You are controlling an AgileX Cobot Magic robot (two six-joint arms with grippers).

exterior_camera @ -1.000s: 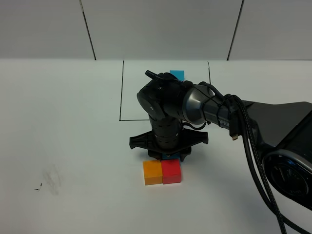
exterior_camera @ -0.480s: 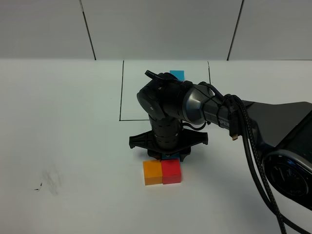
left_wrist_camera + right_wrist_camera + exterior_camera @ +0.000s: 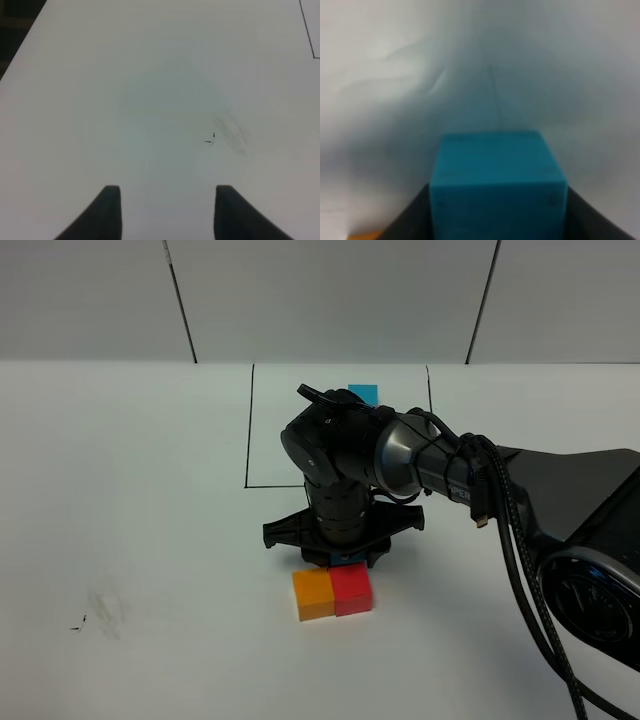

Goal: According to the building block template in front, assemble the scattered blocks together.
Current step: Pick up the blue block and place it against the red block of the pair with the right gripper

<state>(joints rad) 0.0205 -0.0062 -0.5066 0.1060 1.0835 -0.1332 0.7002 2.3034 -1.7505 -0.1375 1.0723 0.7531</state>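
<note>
An orange cube [image 3: 312, 594] and a red cube [image 3: 351, 590] sit joined side by side on the white table. My right gripper [image 3: 341, 556] points down just behind the red cube. It is shut on the cyan-blue cube [image 3: 498, 185], of which only a sliver [image 3: 350, 562] shows in the high view. Of the template inside the black-line rectangle [image 3: 248, 430], only its cyan cube [image 3: 363, 393] shows; the arm hides the rest. My left gripper [image 3: 165, 210] is open and empty over bare table.
The right arm [image 3: 450, 465] reaches in from the right with its cables across the table. Faint smudges and a small dark mark [image 3: 78, 622] lie at the left; the mark also shows in the left wrist view [image 3: 211, 139].
The right gripper still holds the cyan-blue cube. The orange and red cubes have turned slightly.
</note>
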